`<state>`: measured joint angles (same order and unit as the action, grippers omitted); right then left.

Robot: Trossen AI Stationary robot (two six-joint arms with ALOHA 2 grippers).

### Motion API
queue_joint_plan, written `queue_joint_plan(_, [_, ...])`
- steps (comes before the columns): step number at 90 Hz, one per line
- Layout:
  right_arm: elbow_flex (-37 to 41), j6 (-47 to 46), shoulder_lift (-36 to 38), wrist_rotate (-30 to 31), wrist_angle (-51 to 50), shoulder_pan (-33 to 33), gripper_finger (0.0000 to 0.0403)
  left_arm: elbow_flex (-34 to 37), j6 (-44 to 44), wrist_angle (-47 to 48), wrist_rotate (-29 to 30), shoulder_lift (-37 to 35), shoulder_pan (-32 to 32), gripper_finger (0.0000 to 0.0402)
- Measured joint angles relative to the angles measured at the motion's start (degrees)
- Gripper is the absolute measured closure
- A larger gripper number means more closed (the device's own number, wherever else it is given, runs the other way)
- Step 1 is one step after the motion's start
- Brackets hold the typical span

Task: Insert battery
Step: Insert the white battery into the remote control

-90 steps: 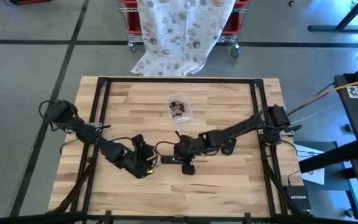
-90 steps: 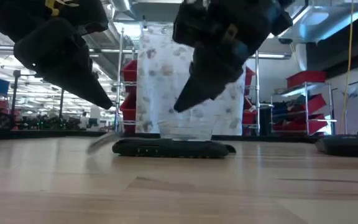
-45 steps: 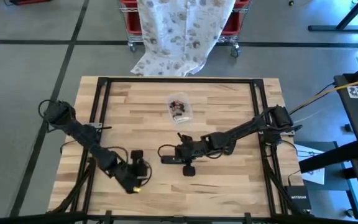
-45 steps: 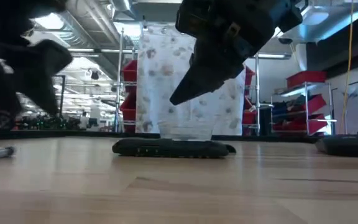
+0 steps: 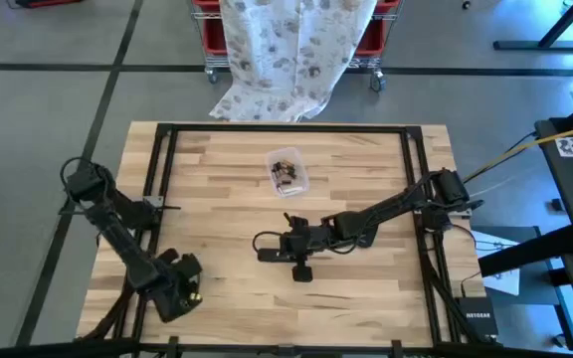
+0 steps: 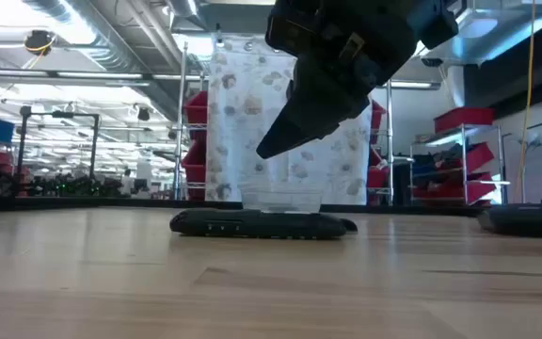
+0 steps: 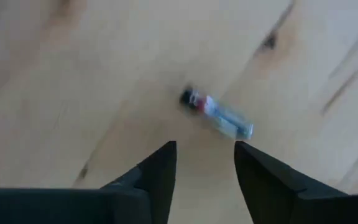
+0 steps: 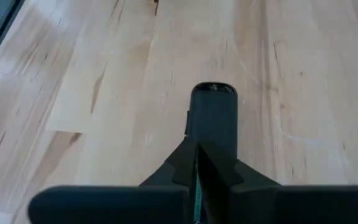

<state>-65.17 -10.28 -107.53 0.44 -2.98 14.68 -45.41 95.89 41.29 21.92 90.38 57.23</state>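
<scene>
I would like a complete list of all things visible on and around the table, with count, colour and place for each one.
Remote control: one, black, flat on the table near its middle.
Battery: one, blue, white and red, lying on the wood ahead of the left gripper.
Plastic container: one, clear with dark small items, far middle of the table.
Patterned cloth: one, white with brown print, hanging beyond the table.
Bins: several, red, behind the cloth.
Left gripper: open, near-left corner.
Right gripper: shut, by the remote.

Clear tub (image 5: 288, 171) on table (image 5: 366, 159); patterned cloth (image 5: 286, 50) behind.
</scene>
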Motion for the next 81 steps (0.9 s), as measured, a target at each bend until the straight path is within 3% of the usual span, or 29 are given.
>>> queue_joint_plan(11, [0.0,0.0,0.0,0.0,0.0,0.0,0.0403,0.0,-0.7,-1.7,4.7,2.4,-0.3,0.0284])
queue_joint_plan(43, [0.0,0.3,0.0,0.0,0.4,0.0,0.0403,0.0,-13.8,-6.7,17.0,5.8,-6.0,0.0316])
queue_joint_plan(62, [0.0,1.5,0.0,0.0,1.2,0.0,0.0403,0.0,-7.0,-1.5,17.9,4.3,-8.0,0.0316])
queue_joint_plan(81, [0.0,3.2,-0.1,0.0,5.2,-0.1,0.0403,1.1,1.6,4.9,30.3,4.3,-8.2,0.0316])
